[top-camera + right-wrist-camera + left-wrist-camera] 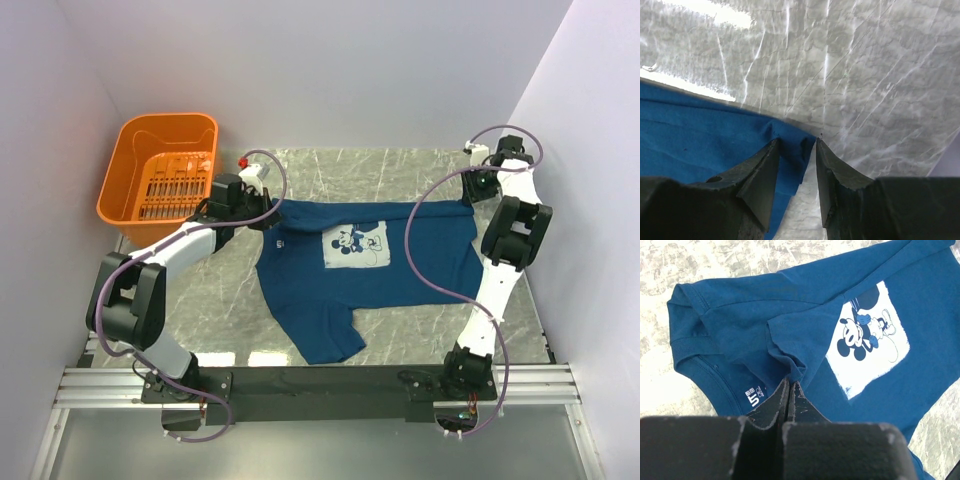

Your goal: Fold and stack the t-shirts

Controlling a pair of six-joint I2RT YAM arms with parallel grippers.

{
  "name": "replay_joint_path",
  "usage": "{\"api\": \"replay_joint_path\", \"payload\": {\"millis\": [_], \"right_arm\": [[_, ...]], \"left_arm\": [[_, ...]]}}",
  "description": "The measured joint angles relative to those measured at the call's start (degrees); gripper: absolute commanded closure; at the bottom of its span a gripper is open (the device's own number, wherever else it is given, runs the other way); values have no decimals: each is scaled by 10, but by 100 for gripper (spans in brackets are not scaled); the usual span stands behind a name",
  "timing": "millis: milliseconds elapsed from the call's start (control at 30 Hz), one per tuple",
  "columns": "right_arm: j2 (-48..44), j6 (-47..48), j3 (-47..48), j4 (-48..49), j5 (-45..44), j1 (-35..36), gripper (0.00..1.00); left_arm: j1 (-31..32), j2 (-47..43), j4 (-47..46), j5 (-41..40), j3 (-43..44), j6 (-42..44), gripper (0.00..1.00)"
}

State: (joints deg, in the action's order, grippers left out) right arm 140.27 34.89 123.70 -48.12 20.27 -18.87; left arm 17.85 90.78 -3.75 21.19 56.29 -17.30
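One dark blue t-shirt [320, 300] lies spread face up on the marble table [390, 170], its white cartoon print [355, 246] near the middle and its collar to the left. My left gripper [262, 215] is at the collar end. In the left wrist view it [789, 382] is shut on a pinched fold of the shirt [740, 315], beside the neck label, with the print [870, 337] to the right. My right gripper [478, 196] is at the shirt's far right corner. In the right wrist view it [796, 141] is open, with the shirt's corner [700, 135] between its fingers.
An orange slotted basket [160, 170] stands at the back left, just behind the left arm. White walls close in the table on the left, back and right. The right arm's cable [415, 255] hangs over the shirt's right part.
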Motion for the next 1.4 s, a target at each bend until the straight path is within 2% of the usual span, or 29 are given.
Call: {"api": "replay_joint_path", "payload": {"millis": [100, 133, 233, 333, 800, 1167, 1400], "right_arm": [[1, 2, 0, -5, 3, 0, 66], [1, 2, 0, -5, 4, 0, 75], [1, 4, 0, -6, 9, 0, 87], [-1, 6, -8, 2, 17, 0, 92], [-68, 25, -84, 31, 84, -36, 90], [-97, 97, -138, 22, 129, -46, 84], [-117, 149, -193, 15, 139, -48, 76]], "left_arm": [[0, 2, 0, 1, 3, -1, 99], [0, 2, -1, 2, 3, -1, 99], [0, 2, -1, 2, 6, -2, 99], [0, 2, -1, 2, 7, -2, 99], [0, 2, -2, 4, 7, -2, 99], [0, 2, -2, 4, 7, -2, 99], [0, 2, -2, 4, 7, -2, 99]]}}
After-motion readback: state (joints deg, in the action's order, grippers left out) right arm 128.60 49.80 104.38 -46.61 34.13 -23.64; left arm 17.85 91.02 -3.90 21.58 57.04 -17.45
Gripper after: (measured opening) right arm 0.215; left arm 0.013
